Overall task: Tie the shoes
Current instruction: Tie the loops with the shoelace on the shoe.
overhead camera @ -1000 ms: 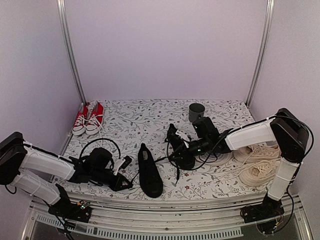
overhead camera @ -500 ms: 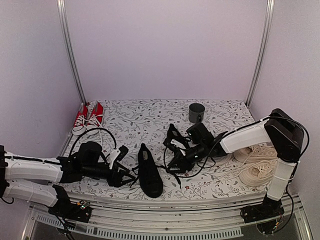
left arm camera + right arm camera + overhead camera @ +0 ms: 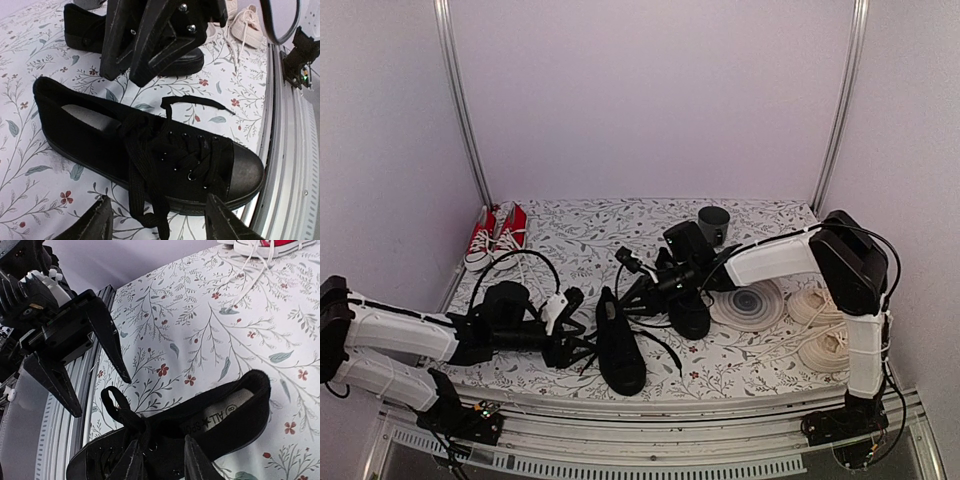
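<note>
Two robot hands close in on a black sneaker [image 3: 618,343] at six o'clock on the flowered counter [image 3: 570,240].

Nearest, the left hand [image 3: 156,222] hovers at the shoe's nine o'clock, fingers apart and empty over the loose laces [image 3: 145,180]; the right hand [image 3: 160,460] stands opposite, fingers parted, gripping nothing. The second black sneaker [image 3: 686,305] lies beyond at two o'clock. A neat knot likely requires each hand to pinch one lace end cleanly before pulling outward.
</note>
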Robot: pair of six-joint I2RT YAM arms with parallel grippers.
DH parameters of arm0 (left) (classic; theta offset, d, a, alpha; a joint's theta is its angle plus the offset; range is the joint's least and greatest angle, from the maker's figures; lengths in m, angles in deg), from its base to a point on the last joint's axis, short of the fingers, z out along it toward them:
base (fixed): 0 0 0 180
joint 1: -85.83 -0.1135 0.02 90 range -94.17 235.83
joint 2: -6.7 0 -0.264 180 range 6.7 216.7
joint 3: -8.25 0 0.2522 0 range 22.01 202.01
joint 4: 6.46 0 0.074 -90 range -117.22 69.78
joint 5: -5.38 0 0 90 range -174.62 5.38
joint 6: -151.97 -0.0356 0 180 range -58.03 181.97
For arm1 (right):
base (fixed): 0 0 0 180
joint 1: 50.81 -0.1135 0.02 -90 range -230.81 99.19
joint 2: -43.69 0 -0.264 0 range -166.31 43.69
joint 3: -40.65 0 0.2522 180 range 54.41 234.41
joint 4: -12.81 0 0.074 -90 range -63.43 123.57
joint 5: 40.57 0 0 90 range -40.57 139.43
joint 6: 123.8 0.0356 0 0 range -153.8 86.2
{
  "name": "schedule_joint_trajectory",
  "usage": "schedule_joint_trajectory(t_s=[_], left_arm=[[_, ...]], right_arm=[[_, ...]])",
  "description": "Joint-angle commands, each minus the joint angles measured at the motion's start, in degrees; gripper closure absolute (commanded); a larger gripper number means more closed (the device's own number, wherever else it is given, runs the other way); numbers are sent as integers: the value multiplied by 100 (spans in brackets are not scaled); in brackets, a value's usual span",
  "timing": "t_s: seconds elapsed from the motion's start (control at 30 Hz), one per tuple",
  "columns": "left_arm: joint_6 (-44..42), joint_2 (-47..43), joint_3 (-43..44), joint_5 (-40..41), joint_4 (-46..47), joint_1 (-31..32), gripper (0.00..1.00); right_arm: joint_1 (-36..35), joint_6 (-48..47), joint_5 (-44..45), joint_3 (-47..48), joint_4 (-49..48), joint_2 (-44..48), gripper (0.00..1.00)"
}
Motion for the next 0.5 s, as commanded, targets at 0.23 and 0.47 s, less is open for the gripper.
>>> schedule_joint_trajectory(t_s=[0.23,0.47], left_arm=[[-618,860,120,230,1016,-141,35],[-719,1147,293,199,1000,-159,38]], right_arm=[[-177,103,-858,262,-35,-569,62],[-199,140,-969,420,-7,-708,72]])
